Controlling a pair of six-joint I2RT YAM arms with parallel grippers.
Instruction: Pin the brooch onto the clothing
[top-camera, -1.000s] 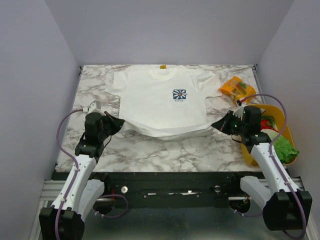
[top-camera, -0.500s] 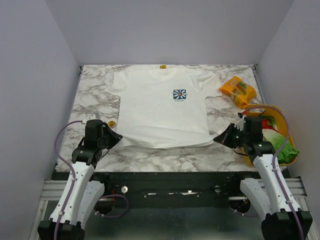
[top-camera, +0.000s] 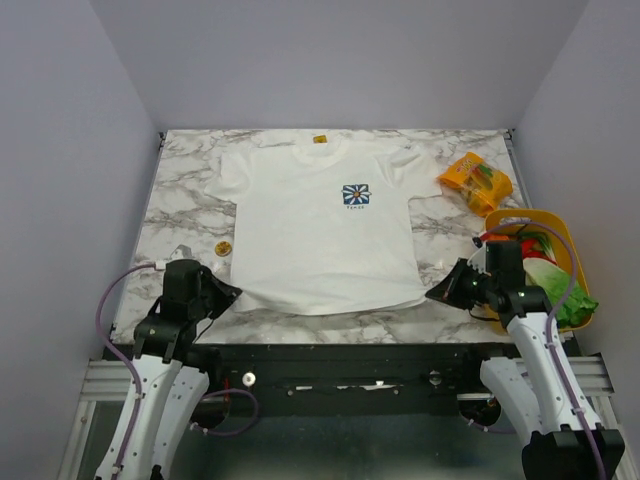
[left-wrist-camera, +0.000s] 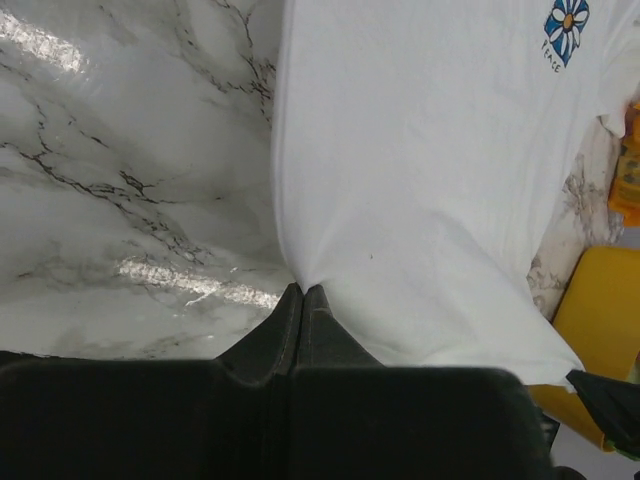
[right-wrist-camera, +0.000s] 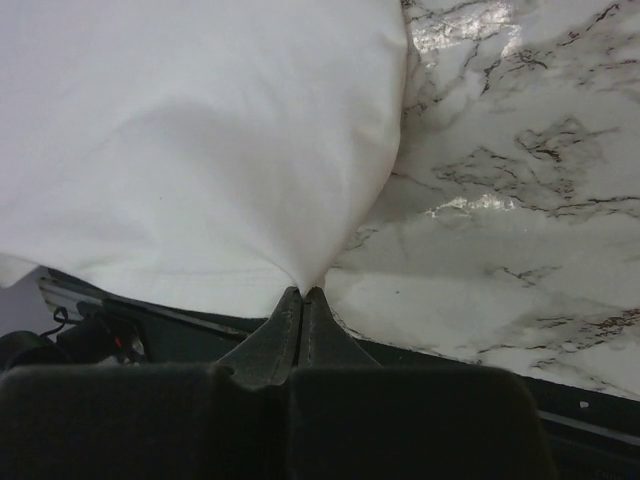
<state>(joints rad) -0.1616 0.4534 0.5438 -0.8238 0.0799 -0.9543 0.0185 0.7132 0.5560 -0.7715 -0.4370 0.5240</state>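
Note:
The clothing, a white T-shirt (top-camera: 315, 225) with a blue flower emblem (top-camera: 356, 194), lies flat on the marble table. My left gripper (top-camera: 236, 292) is shut on the hem's lower left corner, and the wrist view shows the cloth (left-wrist-camera: 420, 200) bunched between the tips of the left gripper (left-wrist-camera: 302, 290). My right gripper (top-camera: 432, 296) is shut on the lower right corner; in its wrist view the fabric (right-wrist-camera: 200, 130) runs into the closed tips of the right gripper (right-wrist-camera: 302, 292). The brooch (top-camera: 223, 247), a tiny gold piece, rests on the table just left of the shirt.
An orange snack packet (top-camera: 476, 180) lies at the back right. A yellow bowl (top-camera: 548, 216) of vegetables stands by the right edge, close behind my right arm. A small yellow tag (top-camera: 320, 139) sits at the collar. The hem stops just short of the table's near edge.
Both grippers have drawn back toward the near edge with the hem, pulling the shirt flat and longer. The brooch, hidden by the left gripper a second ago, now shows.

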